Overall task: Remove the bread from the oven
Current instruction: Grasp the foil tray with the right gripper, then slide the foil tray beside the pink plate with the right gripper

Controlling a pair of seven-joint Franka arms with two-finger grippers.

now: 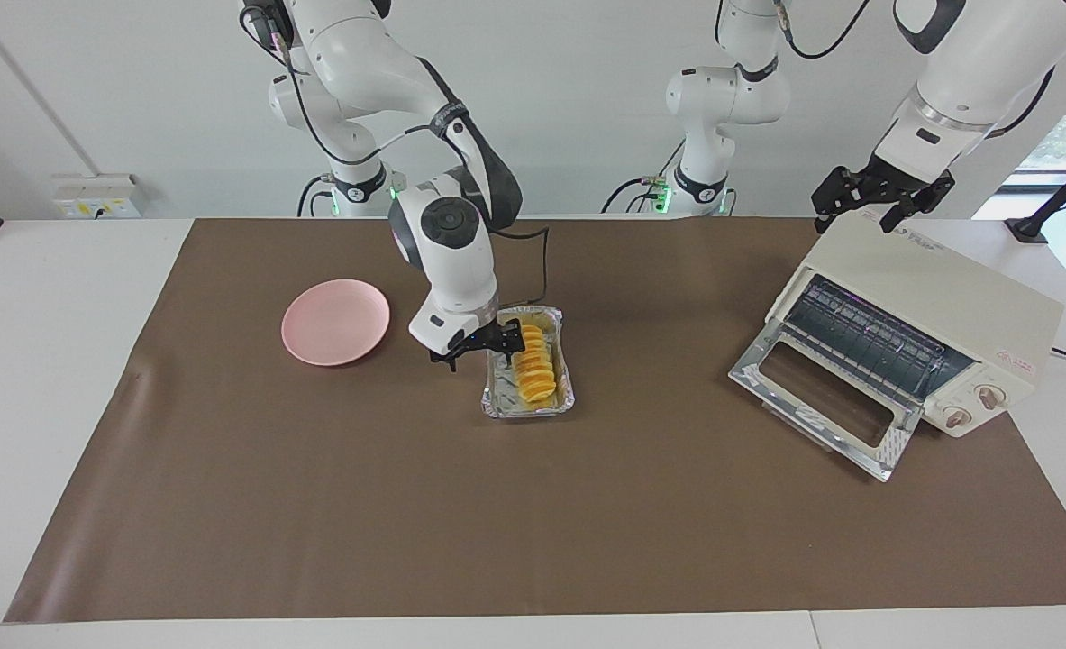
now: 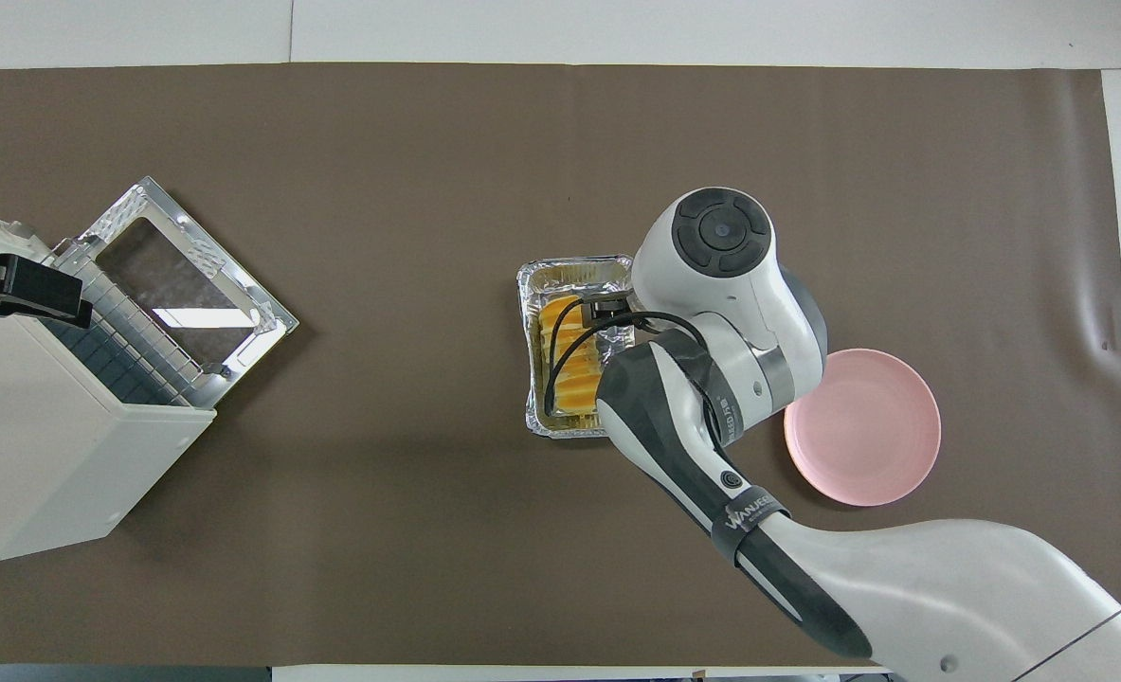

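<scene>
The bread [image 1: 533, 367], a small golden-yellow ridged loaf, lies in a crinkled foil tray [image 1: 530, 407] in the middle of the brown mat, and shows in the overhead view [image 2: 568, 365] too. My right gripper [image 1: 480, 348] is low at the tray's side toward the plate. It is open, with one finger by the bread and the other outside the tray wall. The cream-white oven [image 1: 943, 293] stands at the left arm's end with its glass door [image 1: 823, 397] dropped open and its rack bare. My left gripper [image 1: 860, 214] hangs open over the oven's top.
A round pink plate [image 1: 335, 322] lies beside the tray, toward the right arm's end. The right arm's wrist covers part of the foil tray [image 2: 574, 273] in the overhead view. The oven [image 2: 44, 445] sits askew at the mat's edge.
</scene>
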